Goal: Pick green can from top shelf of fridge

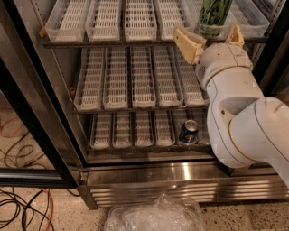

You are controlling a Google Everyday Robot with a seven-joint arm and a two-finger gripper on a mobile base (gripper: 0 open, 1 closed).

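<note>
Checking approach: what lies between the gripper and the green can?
In the camera view, only the clear tray's front wall on the dark metal shelf separates the open tan-fingered gripper from the tall slim green can.

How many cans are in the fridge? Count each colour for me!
Green can: 1
Blue can: 1
Total: 2
The gripper is open by the green can's base.

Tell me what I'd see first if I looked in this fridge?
A big white robot arm fills the right side, its gripper up at the top shelf with tan fingers open either side of a tall green can. Lower down, one small blue can stands alone on the bottom rack.
</note>
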